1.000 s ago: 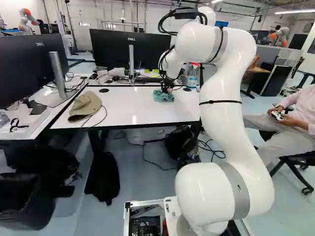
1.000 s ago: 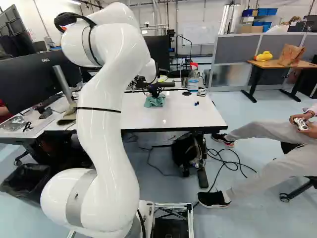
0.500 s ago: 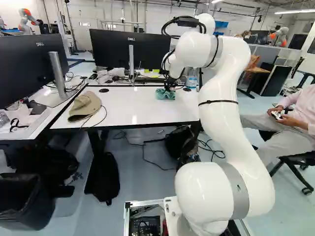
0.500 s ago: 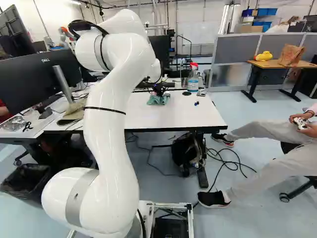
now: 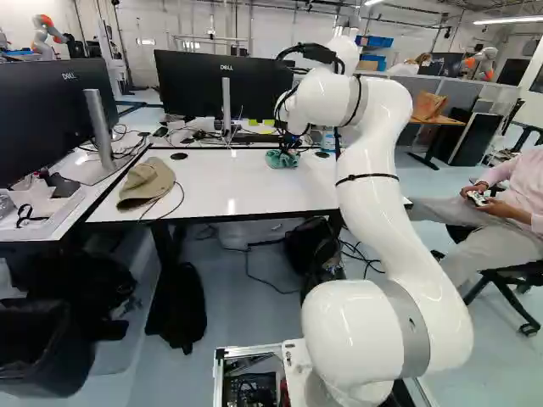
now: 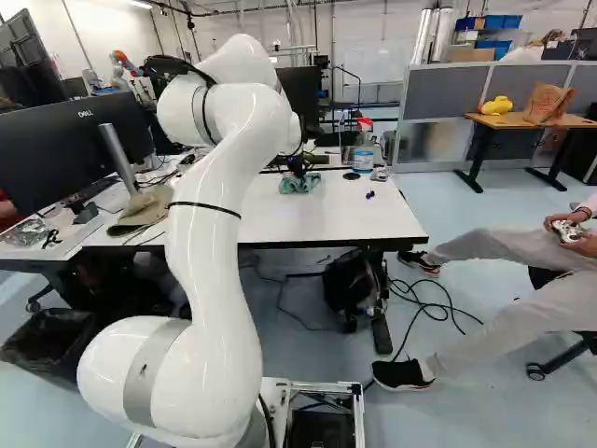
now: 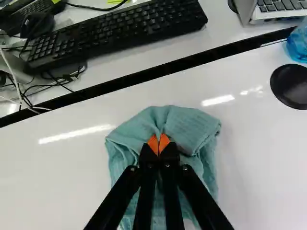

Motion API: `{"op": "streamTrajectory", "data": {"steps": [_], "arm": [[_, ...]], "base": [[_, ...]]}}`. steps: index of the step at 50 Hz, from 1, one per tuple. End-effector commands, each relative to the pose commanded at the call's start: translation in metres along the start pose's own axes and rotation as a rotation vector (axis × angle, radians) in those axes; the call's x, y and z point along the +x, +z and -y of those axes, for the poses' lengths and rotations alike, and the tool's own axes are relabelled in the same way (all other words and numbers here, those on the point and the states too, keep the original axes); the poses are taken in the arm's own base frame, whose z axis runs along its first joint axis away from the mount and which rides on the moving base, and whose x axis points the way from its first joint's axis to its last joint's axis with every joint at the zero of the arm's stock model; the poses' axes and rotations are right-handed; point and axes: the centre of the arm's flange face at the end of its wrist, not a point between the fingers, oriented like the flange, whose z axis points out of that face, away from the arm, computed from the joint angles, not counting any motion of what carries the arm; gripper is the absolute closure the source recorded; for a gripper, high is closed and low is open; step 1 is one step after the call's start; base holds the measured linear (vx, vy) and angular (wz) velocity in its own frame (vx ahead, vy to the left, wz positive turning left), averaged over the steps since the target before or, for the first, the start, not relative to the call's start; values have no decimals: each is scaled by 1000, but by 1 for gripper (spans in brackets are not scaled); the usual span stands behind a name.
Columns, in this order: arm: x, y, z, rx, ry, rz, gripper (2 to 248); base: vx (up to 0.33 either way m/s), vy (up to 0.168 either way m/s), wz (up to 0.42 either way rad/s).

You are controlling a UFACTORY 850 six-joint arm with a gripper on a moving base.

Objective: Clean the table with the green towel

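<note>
While the gripper [image 6: 298,173] clasps green towel [image 7: 192,129], tabletop [image 7: 62,177] either side — far edge [image 7: 192,69] ahead

We see a cap [image 5: 146,181] left, a bin [image 5: 38,352] near left, a keyboard [image 7: 124,29] far, a bag [image 6: 548,103] far right.
</note>
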Motion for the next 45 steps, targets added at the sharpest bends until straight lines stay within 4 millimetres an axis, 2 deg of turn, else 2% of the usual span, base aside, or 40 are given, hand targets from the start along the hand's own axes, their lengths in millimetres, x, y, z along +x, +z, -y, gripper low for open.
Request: {"op": "streamTrajectory", "data": {"steps": [10, 22, 45], "arm": [[-6, -2, 16, 11, -17, 8, 227], [-19, -12, 26, 16, -29, 30, 227], [-48, -39, 25, 11, -32, 75, 227]], "base": [[0, 0, 0], [0, 0, 0], [0, 0, 0]]}}
